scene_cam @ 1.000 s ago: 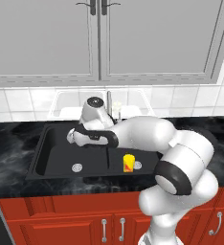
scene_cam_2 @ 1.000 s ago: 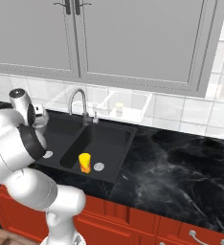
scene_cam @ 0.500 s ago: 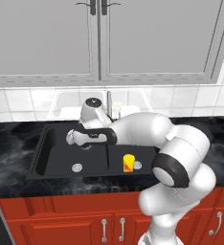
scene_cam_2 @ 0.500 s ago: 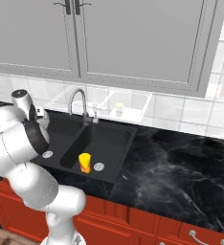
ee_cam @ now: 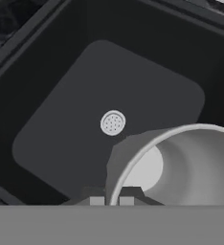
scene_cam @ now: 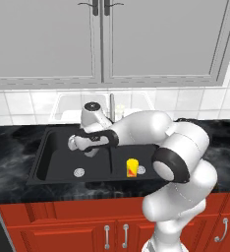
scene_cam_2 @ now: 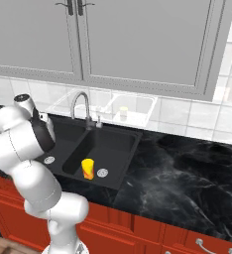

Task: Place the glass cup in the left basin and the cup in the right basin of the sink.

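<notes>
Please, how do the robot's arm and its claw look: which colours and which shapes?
The arm is glossy white, built of thick rounded segments with dark, almost black bands at the joints. The claw has two small dark fingertips with pale grey square pads. No cables or markings are visible.

The cup (scene_cam: 131, 167) stands in the right basin (scene_cam: 136, 156); the glass cup (ee_cam: 181, 162) hangs over the left basin (ee_cam: 75, 119).

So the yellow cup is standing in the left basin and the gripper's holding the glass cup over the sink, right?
Not quite: the yellow cup stands in the right basin, as the left base view shows. The gripper does hold the glass cup over the sink.
</notes>
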{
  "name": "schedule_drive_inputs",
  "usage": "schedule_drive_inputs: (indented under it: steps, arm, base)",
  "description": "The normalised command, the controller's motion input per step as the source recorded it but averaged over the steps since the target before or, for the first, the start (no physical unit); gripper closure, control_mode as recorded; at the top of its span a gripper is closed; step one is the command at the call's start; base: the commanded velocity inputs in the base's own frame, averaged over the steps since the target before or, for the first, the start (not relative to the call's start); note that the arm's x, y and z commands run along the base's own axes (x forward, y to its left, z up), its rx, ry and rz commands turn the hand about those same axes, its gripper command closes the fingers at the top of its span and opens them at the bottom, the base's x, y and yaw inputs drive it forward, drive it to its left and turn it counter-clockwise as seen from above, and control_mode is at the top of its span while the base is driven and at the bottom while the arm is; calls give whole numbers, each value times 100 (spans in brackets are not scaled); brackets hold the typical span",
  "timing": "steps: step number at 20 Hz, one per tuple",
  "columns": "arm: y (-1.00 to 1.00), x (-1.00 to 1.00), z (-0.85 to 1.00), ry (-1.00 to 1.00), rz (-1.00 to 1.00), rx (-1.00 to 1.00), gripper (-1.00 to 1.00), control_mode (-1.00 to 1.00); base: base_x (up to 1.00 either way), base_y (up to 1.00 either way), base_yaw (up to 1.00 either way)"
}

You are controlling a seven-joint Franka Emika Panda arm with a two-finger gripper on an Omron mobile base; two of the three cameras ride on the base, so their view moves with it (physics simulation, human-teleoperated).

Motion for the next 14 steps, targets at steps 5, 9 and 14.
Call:
schedule_drive_inputs:
  steps: [5, 9, 14]
  arm:
    - [0, 3, -27, 0, -4, -6, 100, -100]
    - [0, 9, -24, 1, -4, -2, 100, -100]
    - [0, 14, -22, 6, -1, 0, 100, -100]
  base:
    - [0, 0, 0]
    - [0, 0, 0]
    - [0, 0, 0]
